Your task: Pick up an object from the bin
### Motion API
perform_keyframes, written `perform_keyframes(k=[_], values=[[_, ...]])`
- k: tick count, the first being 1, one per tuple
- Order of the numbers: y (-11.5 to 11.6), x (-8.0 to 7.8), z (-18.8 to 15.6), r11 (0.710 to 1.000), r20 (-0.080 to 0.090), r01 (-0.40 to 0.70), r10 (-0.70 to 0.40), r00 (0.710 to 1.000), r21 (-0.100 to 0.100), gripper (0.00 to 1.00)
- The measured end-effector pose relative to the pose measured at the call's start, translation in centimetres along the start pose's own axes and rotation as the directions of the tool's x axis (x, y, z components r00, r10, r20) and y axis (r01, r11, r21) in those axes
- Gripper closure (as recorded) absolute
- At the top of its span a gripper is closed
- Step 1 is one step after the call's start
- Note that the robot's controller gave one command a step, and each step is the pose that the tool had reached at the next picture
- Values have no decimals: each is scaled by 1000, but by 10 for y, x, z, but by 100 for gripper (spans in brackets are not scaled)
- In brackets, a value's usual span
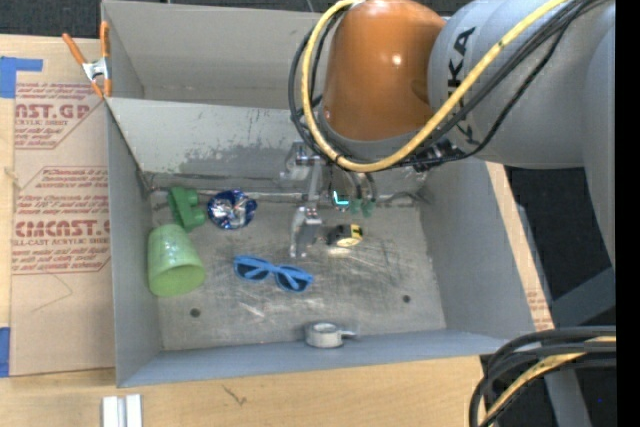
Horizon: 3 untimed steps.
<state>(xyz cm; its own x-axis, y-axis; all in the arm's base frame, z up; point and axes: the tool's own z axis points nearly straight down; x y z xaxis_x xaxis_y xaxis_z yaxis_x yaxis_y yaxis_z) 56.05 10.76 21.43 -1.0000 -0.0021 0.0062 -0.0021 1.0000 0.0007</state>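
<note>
End effector (pixel 326 229) low at centre of bin (pixel 128 275), beside a small yellow-black object (pixel 348 235), possibly touching it. Blue sunglasses (pixel 272 272) lie near. Open or closed: cannot tell.

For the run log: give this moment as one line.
gripper: low in bin, centre | beside it: small yellow-and-black thing | near: blue sunglasses | left: green cup

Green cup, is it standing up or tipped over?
Tipped over: the green cup lies on its side, with its long wall showing.
</note>
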Motion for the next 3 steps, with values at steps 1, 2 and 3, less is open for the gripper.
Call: perform_keyframes(k=[1,2,3], values=[[-18,28,142,1000,18,12,-12,1000,-3,0],[-11,43,114,998,8,-55,55,998,-1,0],[-8,45,106,995,7,-102,102,995,-1,0]])
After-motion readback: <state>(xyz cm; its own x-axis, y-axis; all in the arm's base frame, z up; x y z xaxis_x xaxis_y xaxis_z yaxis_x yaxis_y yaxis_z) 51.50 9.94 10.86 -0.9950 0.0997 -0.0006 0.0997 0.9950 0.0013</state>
